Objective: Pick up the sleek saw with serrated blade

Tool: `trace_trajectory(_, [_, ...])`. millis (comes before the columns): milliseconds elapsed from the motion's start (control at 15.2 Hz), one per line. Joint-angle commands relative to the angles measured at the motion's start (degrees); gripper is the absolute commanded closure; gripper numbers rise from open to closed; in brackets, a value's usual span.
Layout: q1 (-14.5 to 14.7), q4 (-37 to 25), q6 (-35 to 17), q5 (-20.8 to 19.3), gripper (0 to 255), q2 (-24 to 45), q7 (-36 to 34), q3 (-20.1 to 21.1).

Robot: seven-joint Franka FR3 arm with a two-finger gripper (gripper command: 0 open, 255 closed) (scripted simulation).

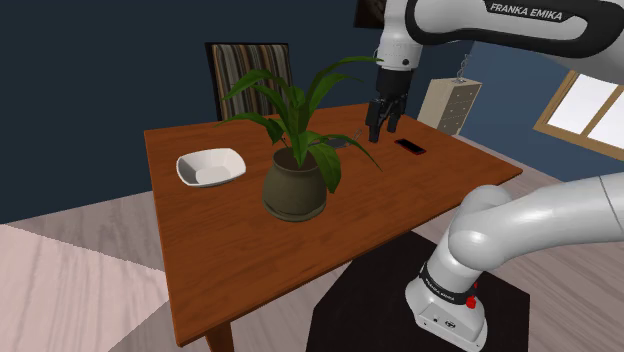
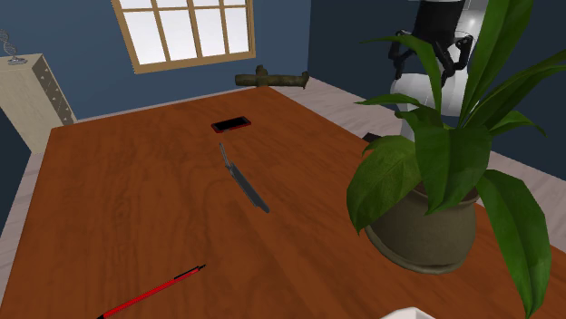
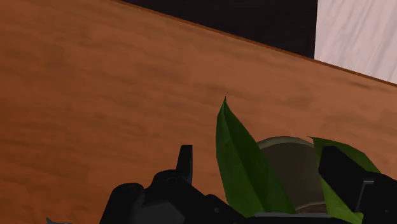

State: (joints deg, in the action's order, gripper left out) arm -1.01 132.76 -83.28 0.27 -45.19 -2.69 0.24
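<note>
Approach phase. The gripper point(image 1: 383, 128) hangs high over the table point(image 2: 118, 208), claw spread wide and empty, with the potted plant point(image 2: 426, 227) off to one side of it. The saw point(image 2: 243, 179) lies flat mid-table, just inward of the phone point(image 2: 231, 124) at the window-side edge. Next, I reckon: clear the leaves, square up across that slim blade, then descend.

On the table point(image 2: 118, 199), the saw point(image 2: 243, 181) lies between phone point(image 2: 231, 124) and pen point(image 2: 154, 292).
</note>
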Motion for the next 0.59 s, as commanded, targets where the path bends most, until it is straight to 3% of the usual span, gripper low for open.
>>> trace_trajectory(0, [0.0, 0.0, 0.0, 0.0, 0, 0.0, 0.0, 0.0])
trace_trajectory(528, [1.6, 2.9, -8.7, -8.9, 0, 4.5, 22.5, -12.0])
